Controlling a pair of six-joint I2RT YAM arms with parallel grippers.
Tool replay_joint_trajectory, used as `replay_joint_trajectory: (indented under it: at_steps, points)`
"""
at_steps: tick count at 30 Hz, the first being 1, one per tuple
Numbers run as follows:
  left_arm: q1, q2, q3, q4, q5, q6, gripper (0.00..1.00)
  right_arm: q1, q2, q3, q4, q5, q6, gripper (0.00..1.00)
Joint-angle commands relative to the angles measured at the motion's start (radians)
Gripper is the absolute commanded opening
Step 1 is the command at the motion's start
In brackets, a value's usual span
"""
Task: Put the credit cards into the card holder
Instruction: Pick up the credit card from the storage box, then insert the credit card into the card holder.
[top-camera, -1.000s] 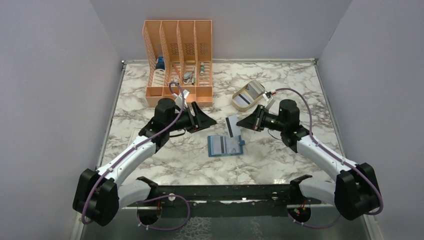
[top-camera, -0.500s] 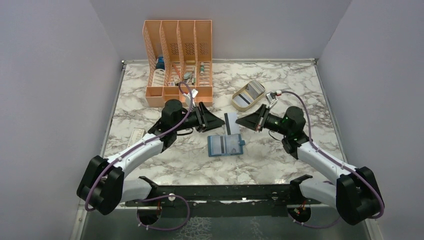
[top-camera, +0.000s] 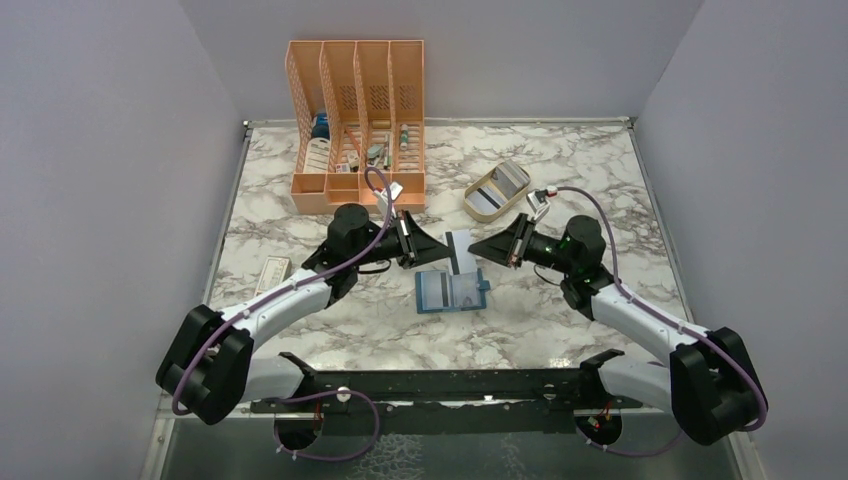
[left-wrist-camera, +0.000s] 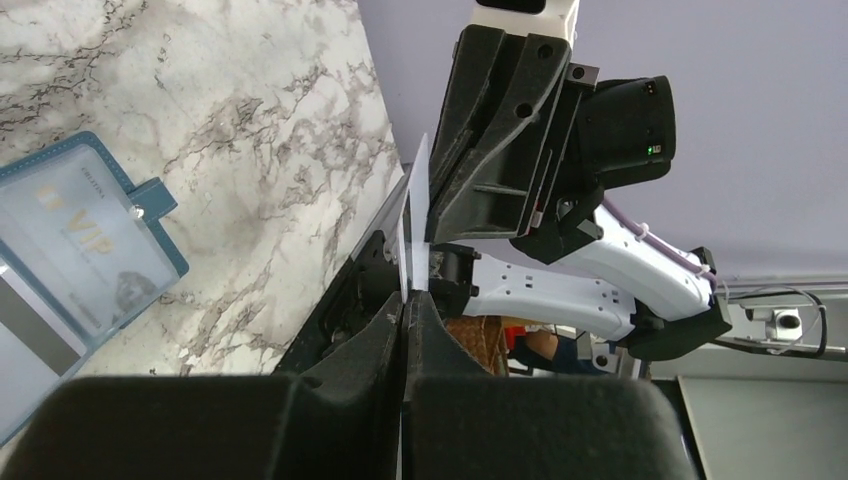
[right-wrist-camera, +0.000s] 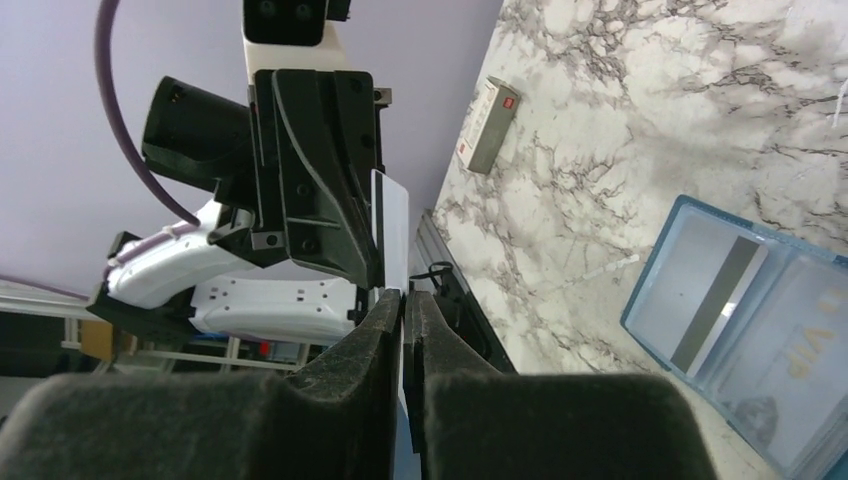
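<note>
While the left gripper (top-camera: 443, 250) and right gripper (top-camera: 473, 247) both pinch one upright card (top-camera: 460, 247) at mid-frame, just above the open holder (top-camera: 452, 291) (cards show inside), any opposed pull could bend or drop it.

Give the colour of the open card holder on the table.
Teal-blue card holder, clearest in the top external view.

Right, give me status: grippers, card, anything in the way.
Both shut on one card: left gripper, right gripper. It's on edge, in the air, by the open card holder. Nothing seen in the way.
</note>
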Motion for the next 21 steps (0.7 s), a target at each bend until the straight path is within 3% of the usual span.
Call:
replay_joint_trajectory:
  at_steps: [1, 10, 21]
  points:
    - [-0.005, 0.006, -0.023, 0.037, -0.008, 0.008, 0.00, 0.012, -0.022, 0.018, -0.095, 0.011, -0.087, 0.11]
    - [-0.004, 0.006, -0.108, 0.034, -0.033, 0.051, 0.00, 0.012, -0.096, 0.086, -0.437, 0.163, -0.324, 0.39]
    - [0.001, 0.141, -0.119, -0.031, 0.024, 0.158, 0.00, 0.012, 0.040, 0.173, -0.735, 0.319, -0.625, 0.44]
